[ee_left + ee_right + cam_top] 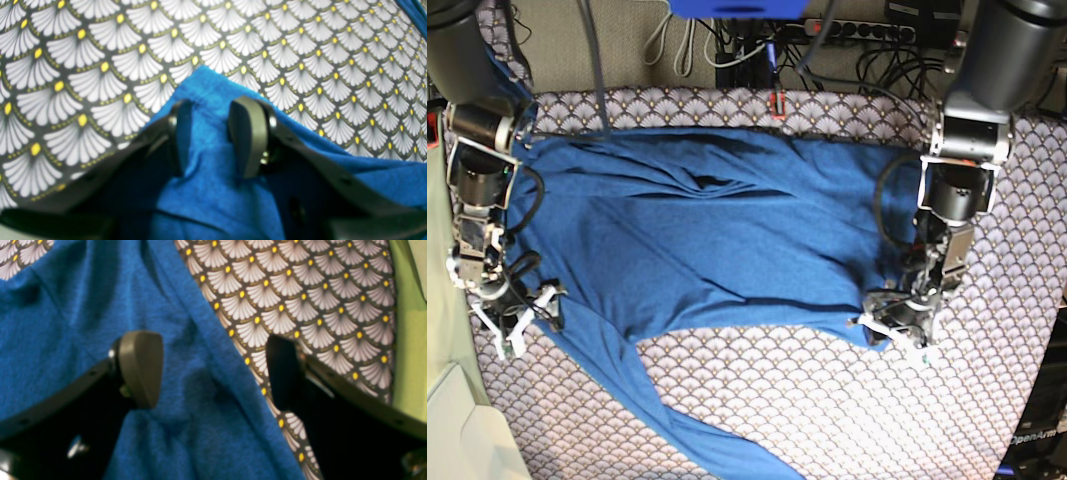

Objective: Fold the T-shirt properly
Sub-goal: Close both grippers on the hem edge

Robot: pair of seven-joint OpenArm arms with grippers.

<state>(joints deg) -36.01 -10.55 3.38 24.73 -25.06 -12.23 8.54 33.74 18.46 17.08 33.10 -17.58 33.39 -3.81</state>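
Observation:
The T-shirt (pixel 727 230) lies spread on the table, royal blue, with one long sleeve (pixel 657 410) trailing toward the front edge. My left gripper (pixel 895 328) is at the shirt's right-hand corner in the base view. In the left wrist view that gripper (pixel 213 133) is part open around a bunched fold of the T-shirt (pixel 206 186), whose corner pokes out past the fingertips. My right gripper (pixel 522 310) hovers at the shirt's left side. In its own view the right gripper (pixel 213 370) stands wide open astride the T-shirt's (pixel 50 323) edge, one finger (pixel 140 366) over fabric, the other over tablecloth.
A tablecloth (pixel 807 400) with a white fan pattern and yellow dots covers the table. Cables and a power strip (pixel 857 30) run along the back. A pale box (pixel 452 430) sits off the front left corner. A green surface (pixel 410 340) borders the cloth beside my right gripper.

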